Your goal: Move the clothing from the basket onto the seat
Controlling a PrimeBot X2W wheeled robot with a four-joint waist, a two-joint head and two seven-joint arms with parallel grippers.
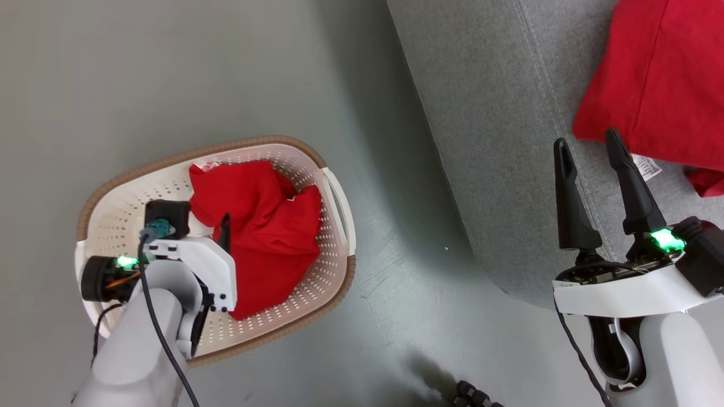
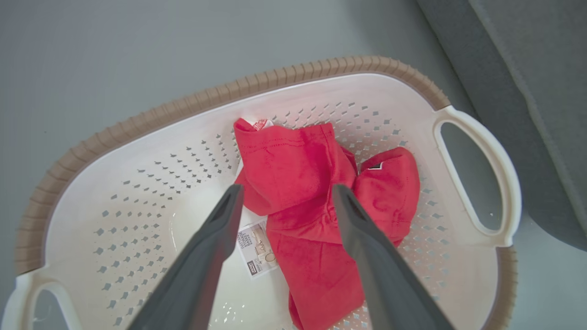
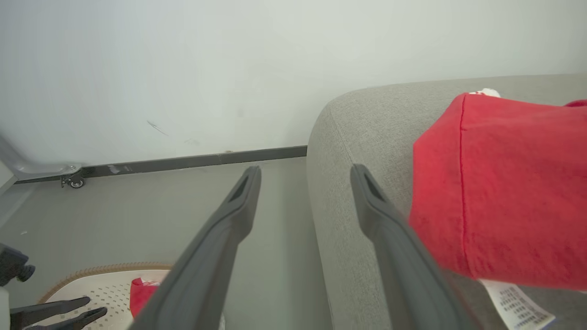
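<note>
Left claw (image 2: pixel 286 189) over the basket (image 2: pixel 229 91), fingers apart, red garment (image 2: pixel 316 256) straight ahead.

We see our left claw spread and empty. The garment lies in the basket just beyond its tips, long axis roughly along the fingers, so we judge this arm much the nearer. Our right claw (image 1: pixel 586 138), also spread and empty, hovers over the seat (image 1: pixel 486 113) beside a second red garment (image 1: pixel 650 73). The left wrist view gives us the label sticker (image 2: pixel 259 247) on the basket floor, where the head view has the arm in the way.
</note>
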